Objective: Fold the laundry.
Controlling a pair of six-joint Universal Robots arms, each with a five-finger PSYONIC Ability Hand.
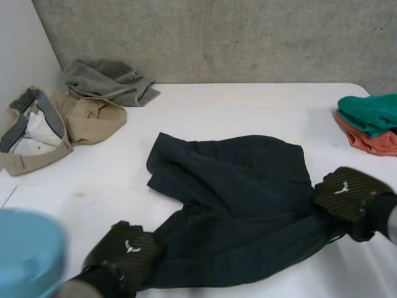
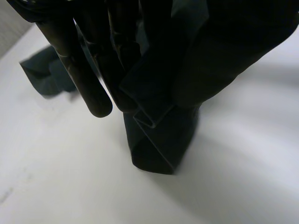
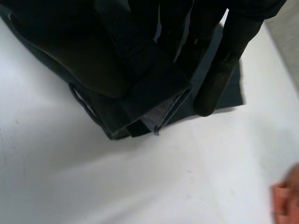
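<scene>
Near edge: left hand [image 1: 124, 251] is clamped on the near-left end of the dark garment [image 1: 242, 186], with a doubled hem pinched between thumb and fingers. One finger [image 2: 88, 88] sticks out straight, off the cloth. Right hand [image 1: 348, 194] is grasping the right-side corner, several layers pinched between thumb and fingers, again with one finger [image 3: 219, 79] free alongside.

Garment sits mid-table [image 1: 248, 102] between the two hands. It's spread but not flat: the far-left corner is rumpled and turned over on itself.

Risks as I see them:
- Both pinches look close to the cloth's edge. A sideways pull could slide a layer out, esp. on the right where the stack is thick.
- Folding now would trap that rumpled far corner inside, giving a lumpy fold.
- If the hands rise unevenly, the edges misalign.
- Right hand is near the green cloth [image 1: 372, 110] stacked on the orange cloth [image 1: 375, 144]. A wide swing could knock the pile.

Far left: khaki shorts [image 1: 31, 133], tan garment [image 1: 93, 118] and grey garment [image 1: 105, 81] are well apart from the work, no conflict.
</scene>
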